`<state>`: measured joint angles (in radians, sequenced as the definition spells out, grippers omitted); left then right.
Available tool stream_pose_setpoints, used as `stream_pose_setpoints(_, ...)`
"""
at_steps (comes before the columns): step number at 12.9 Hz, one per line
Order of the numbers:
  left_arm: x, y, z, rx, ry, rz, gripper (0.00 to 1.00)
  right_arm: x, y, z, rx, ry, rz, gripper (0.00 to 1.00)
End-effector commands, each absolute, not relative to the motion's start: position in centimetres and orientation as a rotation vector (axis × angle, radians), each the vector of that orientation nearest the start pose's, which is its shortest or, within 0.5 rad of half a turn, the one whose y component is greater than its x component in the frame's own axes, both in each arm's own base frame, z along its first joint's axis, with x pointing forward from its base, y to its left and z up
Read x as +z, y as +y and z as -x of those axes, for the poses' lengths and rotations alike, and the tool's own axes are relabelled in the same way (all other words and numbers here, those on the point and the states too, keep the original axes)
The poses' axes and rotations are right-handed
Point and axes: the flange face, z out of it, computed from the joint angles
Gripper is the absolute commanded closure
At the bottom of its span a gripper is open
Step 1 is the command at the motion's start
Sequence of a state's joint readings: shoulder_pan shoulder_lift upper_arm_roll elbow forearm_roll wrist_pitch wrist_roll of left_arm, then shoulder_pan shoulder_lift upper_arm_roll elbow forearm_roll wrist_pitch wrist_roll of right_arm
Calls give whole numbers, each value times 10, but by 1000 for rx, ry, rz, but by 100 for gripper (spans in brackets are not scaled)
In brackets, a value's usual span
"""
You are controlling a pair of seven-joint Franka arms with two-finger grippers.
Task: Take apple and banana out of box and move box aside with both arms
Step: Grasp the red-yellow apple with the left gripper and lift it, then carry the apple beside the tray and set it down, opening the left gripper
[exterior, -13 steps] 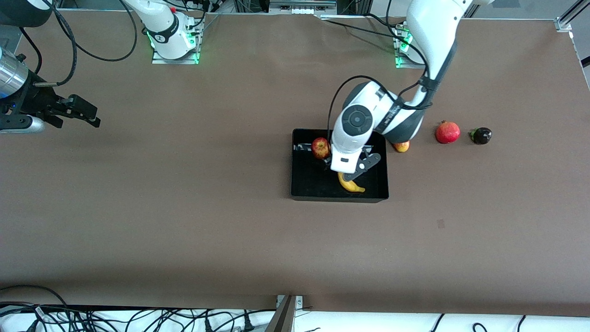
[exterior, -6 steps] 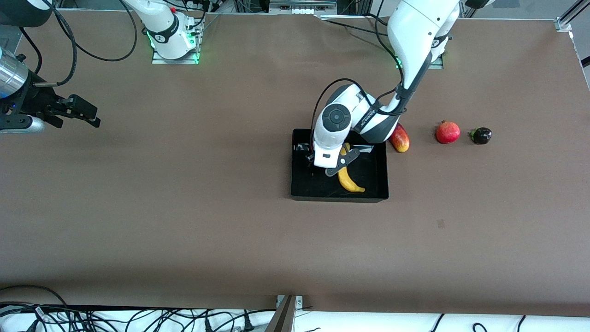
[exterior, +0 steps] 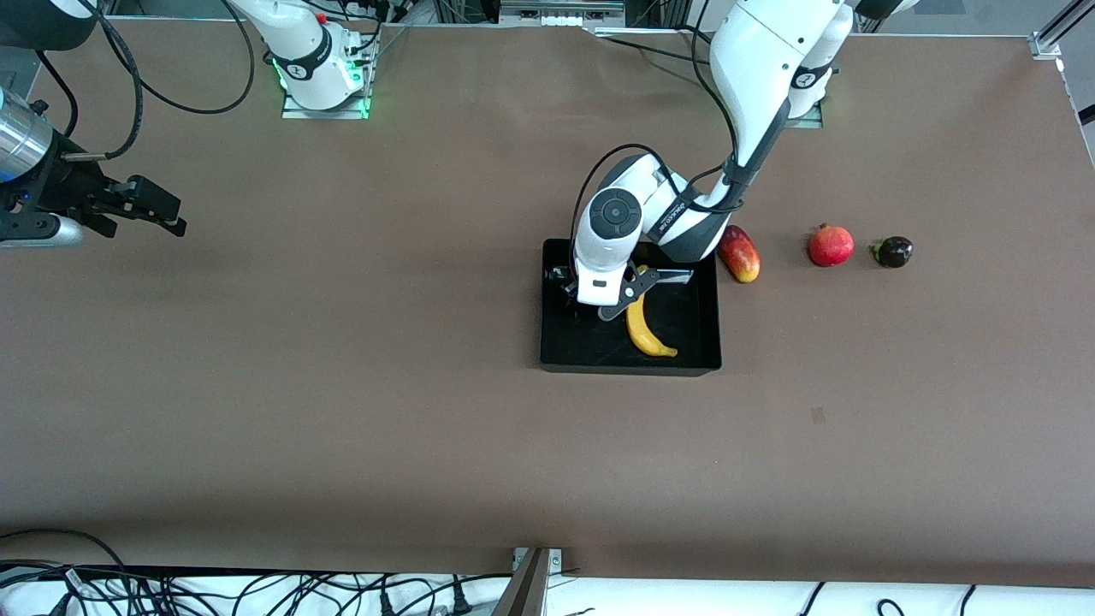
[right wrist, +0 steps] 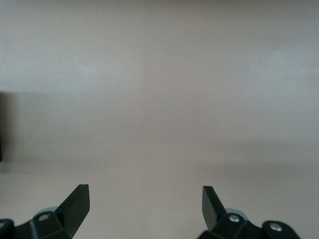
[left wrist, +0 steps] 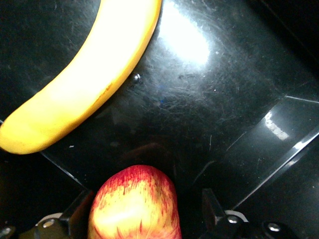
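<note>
Risk of apple (left wrist: 133,206) rolling off-centre on box (exterior: 629,369) floor, mid-frame in front view, if clipped by spread left gripper (left wrist: 144,198) straddling it. Possible knock into banana (exterior: 643,330) alongside. Right gripper (exterior: 159,210) spread, empty, waiting at left frame edge.

3 loose fruits are seen on the brown table (exterior: 342,411), lined up toward the left arm's end. A red-yellow mango (exterior: 740,254) is laid at a slant. A red pomegranate (exterior: 831,245) is set apart from it, crown up. A small dark purple fruit with a green stem (exterior: 892,251) is placed near the pomegranate, closest to the table's end. Black cables (exterior: 257,590) are bundled on the white strip along the table edge nearest the front camera.
</note>
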<state>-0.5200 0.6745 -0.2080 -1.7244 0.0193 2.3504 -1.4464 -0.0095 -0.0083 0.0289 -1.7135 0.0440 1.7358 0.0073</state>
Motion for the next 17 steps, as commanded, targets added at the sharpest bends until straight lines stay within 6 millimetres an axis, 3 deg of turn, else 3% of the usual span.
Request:
stream_pose_setpoints(1, 199, -437, -503, 185, -1192, 2936, 100, 579, 14, -565, -49, -18, 3095, 0)
stream_pose_setpoints(4, 207, -433, -507, 174, -1166, 2942, 100, 579, 13, -564, -47, -16, 3095, 0)
stream_pose_setpoints(7, 272, -411, -520, 193, -1146, 2912, 100, 579, 13, -565, -49, -16, 3095, 0)
stream_pose_setpoints(10, 344, -360, -542, 252, -1016, 2927, 100, 578, 13, -565, -49, -16, 3095, 0)
stream_pose_setpoints(12, 385, -300, -569, 323, -890, 2926, 100, 576, 13, -566, -45, -16, 3095, 0)
stream_pose_setpoints(14, 404, -225, -599, 420, -711, 2951, 100, 577, 13, -566, -47, -16, 3095, 0)
stream_pose_setpoints(16, 402, -145, -628, 401, -619, 3014, 100, 577, 13, -566, -47, -16, 3095, 0)
stream_pose_setpoints(17, 391, -97, -646, 343, -592, 3037, 100, 576, 13, -566, -45, -16, 3095, 0)
